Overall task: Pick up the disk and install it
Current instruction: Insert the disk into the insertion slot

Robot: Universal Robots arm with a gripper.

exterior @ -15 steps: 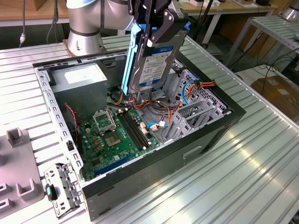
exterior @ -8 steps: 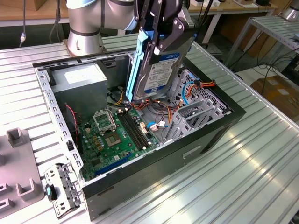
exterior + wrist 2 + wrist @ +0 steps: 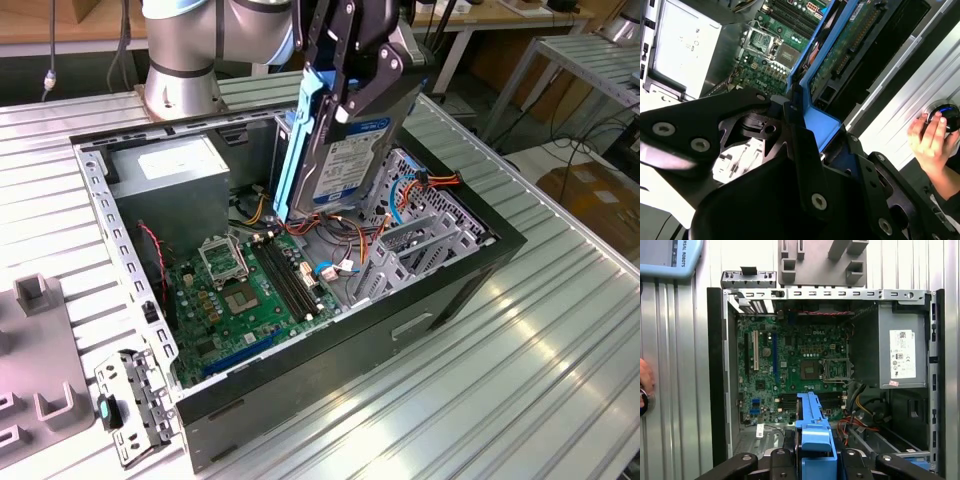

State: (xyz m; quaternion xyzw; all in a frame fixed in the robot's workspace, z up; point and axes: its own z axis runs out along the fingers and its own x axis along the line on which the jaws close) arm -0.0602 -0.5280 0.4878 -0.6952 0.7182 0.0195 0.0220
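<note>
Disk (image 3: 345,170) sits clamped in end effector (image 3: 348,98), tilted above open computer case (image 3: 350,345)

Disk (image 3: 352,160): white label, blue band. Power supply (image 3: 902,355): white sticker. Fine print on both unreadable.

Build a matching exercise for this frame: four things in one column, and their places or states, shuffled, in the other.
1. disk
2. power-supply box
3. motherboard
4. hand

A. flat on the floor of the open case
B. on a round knob outside the case
C. clamped, tilted, in the gripper above the case
D. mounted in a case corner, white sticker showing

Pairs: 1-C, 2-D, 3-A, 4-B
</note>
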